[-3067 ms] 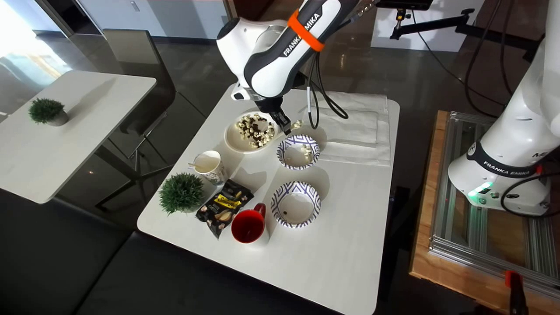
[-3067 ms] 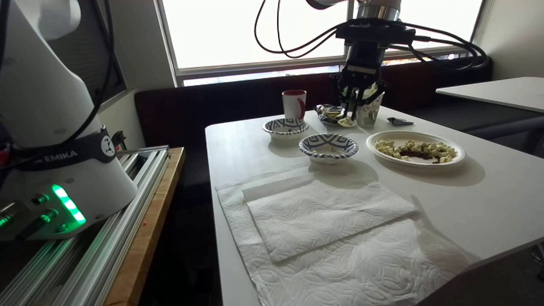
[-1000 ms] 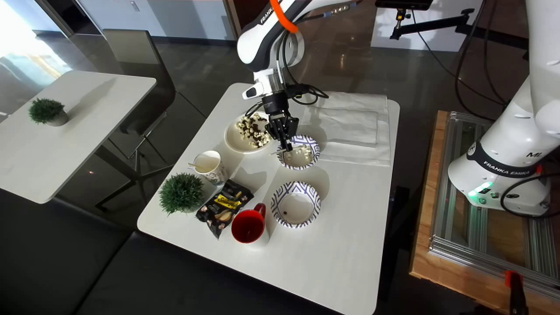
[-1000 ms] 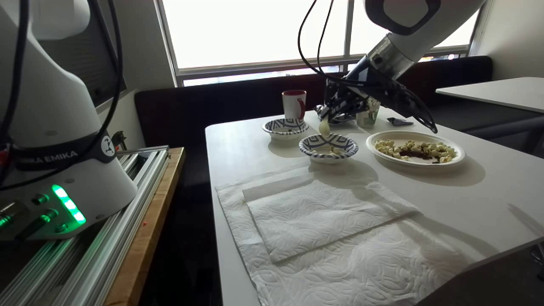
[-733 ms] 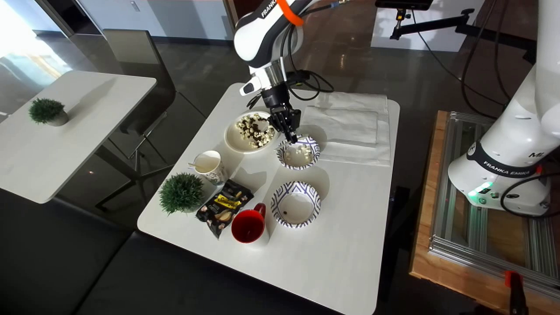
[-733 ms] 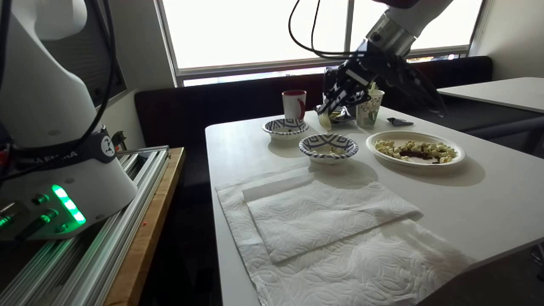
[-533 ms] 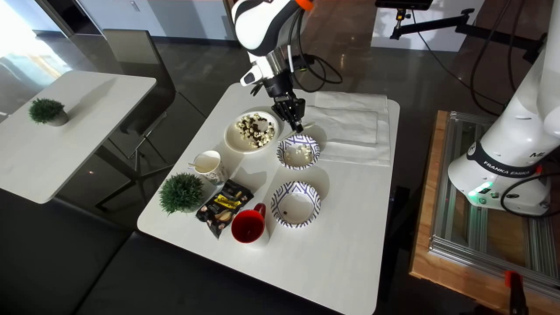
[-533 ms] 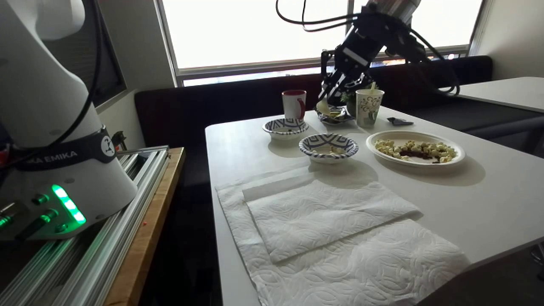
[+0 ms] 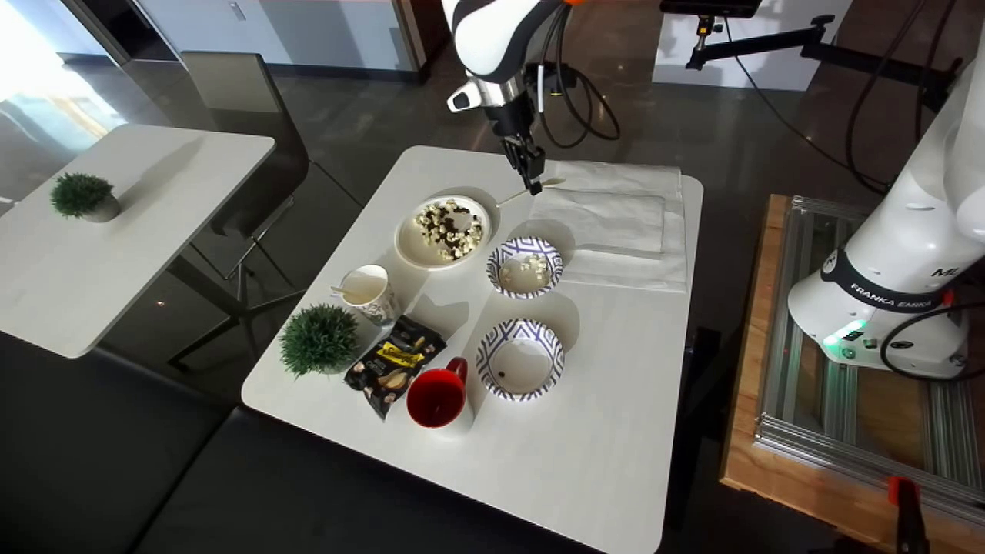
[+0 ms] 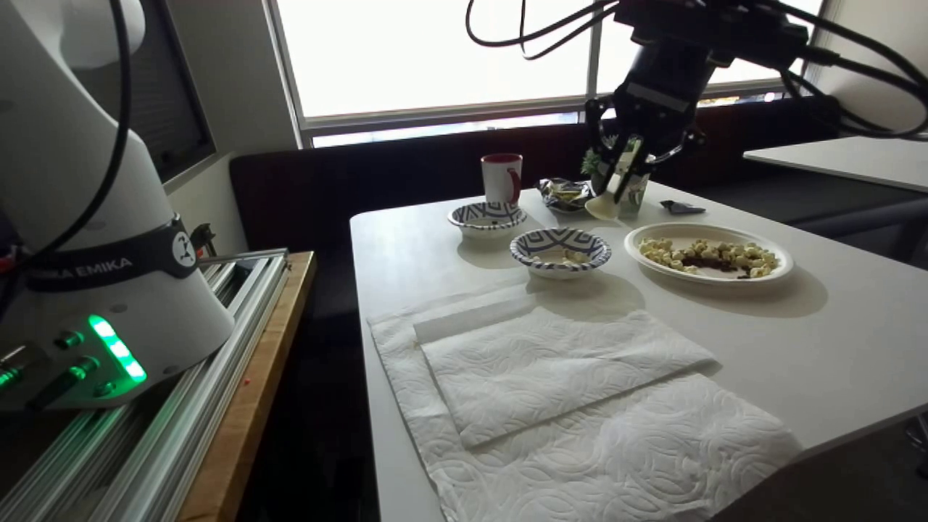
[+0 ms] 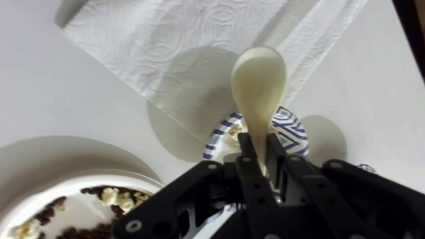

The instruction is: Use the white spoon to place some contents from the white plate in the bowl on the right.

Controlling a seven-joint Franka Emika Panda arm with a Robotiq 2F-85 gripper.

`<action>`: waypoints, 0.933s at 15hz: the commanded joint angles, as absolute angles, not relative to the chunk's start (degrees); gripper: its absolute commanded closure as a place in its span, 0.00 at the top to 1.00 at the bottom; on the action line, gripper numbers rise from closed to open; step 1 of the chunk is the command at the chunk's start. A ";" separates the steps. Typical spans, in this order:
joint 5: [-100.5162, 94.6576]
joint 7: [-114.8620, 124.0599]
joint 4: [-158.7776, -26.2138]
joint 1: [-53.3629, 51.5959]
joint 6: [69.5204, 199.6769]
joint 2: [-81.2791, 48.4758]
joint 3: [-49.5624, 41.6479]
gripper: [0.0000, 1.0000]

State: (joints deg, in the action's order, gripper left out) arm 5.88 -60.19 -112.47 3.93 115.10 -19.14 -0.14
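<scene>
Pincer [image 11: 260,145]: clamped on the white spoon [image 11: 259,79], one finger either side of its handle, slanting down in the air above the surface [image 9: 600,431].
White spoon: broad end reaching past the fingertips, seen against the paper towels [image 10: 565,370] in the wrist view.
Paper towels: a smaller folded piece lying on a wider spread.
White plate [image 9: 414,248]: flat on the surface, near the paper towels.
Contents [image 9: 460,245]: dark brown bits and popcorn, loosely heaped on the white plate.
Bowl [image 9: 525,245]: striped inside, just beside the white plate, pale popcorn pieces lying in it.
Larger striped bowl [image 9: 531,368]: upright beyond the bowl, a dark speck [image 9: 502,374] on its base.
Paper cup [image 9: 382,309]: upright, patterned, a pale stick [image 9: 348,294] leaning over its rim.
Snack bag [image 9: 396,363]: black and yellow, lying between the paper cup and the red-lined mug [image 10: 500,180].
Red-lined mug: standing just beside the larger striped bowl.
Potted plant [image 9: 319,338]: green, near the snack bag.
Window [image 10: 435,58]: bright, behind the dark bench [image 10: 377,174] in an exterior view.
</scene>
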 commanded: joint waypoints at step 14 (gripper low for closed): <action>-7.09 -19.32 -119.30 4.79 131.03 -20.67 -3.68 0.14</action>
State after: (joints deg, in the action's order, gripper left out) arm -6.61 -19.66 -119.42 3.80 131.23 -20.69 -4.69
